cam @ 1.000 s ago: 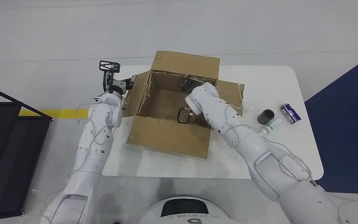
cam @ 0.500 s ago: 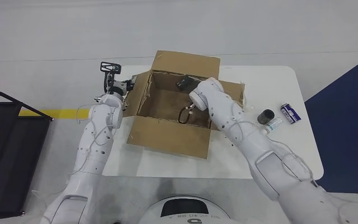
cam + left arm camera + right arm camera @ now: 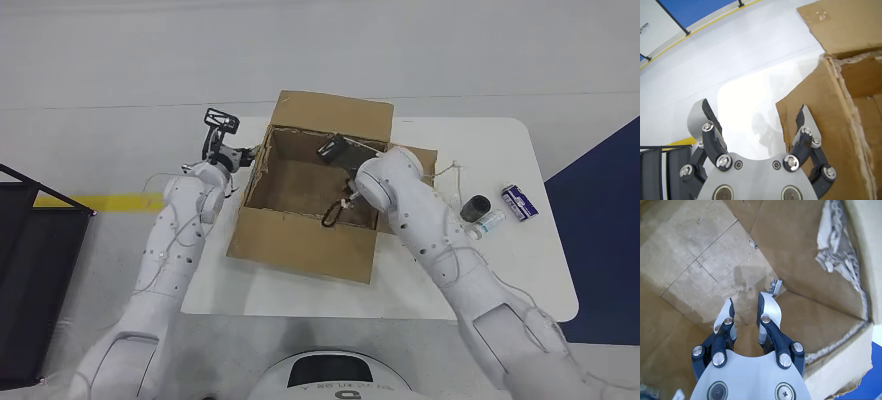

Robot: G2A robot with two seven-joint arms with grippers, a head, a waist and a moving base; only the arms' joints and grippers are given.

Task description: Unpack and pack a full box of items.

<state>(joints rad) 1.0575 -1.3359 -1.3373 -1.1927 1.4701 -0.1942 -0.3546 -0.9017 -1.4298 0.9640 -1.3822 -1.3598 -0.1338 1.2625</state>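
Beyond the tips of the left gripper (image 3: 753,104), whose jaws stand wide apart with nothing between them, lies the bare white table (image 3: 745,98). One finger sits just beside the outer face of a side flap of the open brown cardboard box (image 3: 300,245). A black metal rack (image 3: 659,170) stands off the table, back by the base of the other finger. The right gripper (image 3: 745,297) is down inside the box, jaws partly parted and holding nothing, pointing toward a bottom corner. Just past one fingertip, in that corner, lies a small grey metal bracket (image 3: 775,286); whether they touch cannot be told. Well away from both sets of jaws, outside the box on the table, a short black cylinder (image 3: 472,209), a small white tube (image 3: 490,222) and a blue-and-white packet (image 3: 518,201) lie close together. From above, the right arm covers part of the box's inside. A thin black loop (image 3: 329,214) shows under it, and it is unclear whether it lies on the floor or hangs from the arm. Two small pale pieces behind the right gripper's base are cut off at the view's edge. The box stands mid-table with its flaps folded outward. Its floor is scuffed and pale in patches, and torn white paper (image 3: 836,247) frays along its wall and rim.
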